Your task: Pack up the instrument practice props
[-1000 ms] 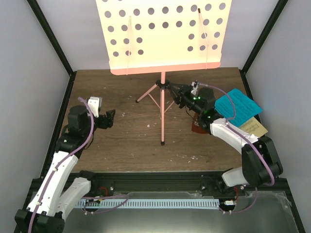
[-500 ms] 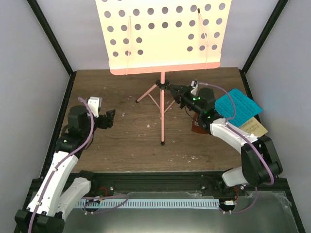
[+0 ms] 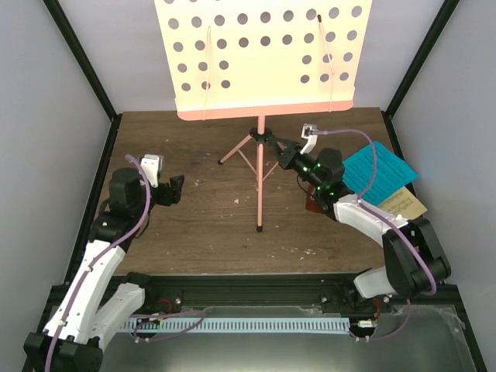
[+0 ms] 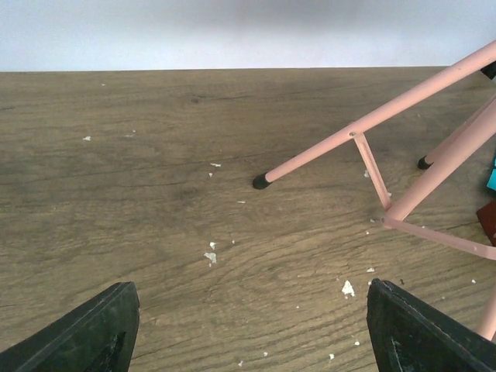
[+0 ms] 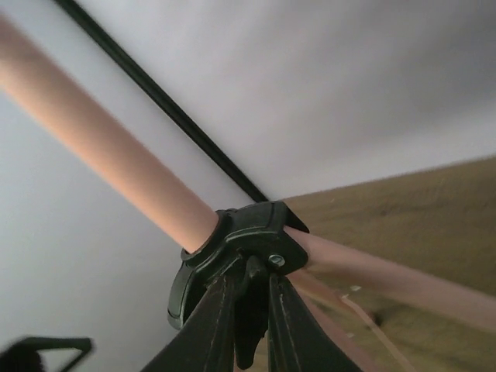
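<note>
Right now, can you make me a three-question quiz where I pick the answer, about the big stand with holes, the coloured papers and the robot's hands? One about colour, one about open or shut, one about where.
1. What colour is the tripod music stand with the hole-dotted metal desk?
A green
B pink
C black

2. How is the left gripper?
A open, holding nothing
B shut on a stand leg
C shut on a page

3. Where does the blue sheet-music page lie?
A on the stand's desk
B on the brown wooden table, at its right side
C hanging on the wall

Answers:
1 B, its desk, pole and legs are all pink.
2 A, its two black fingers stand wide apart over bare wood.
3 B, it lies flat on the tabletop.
</note>
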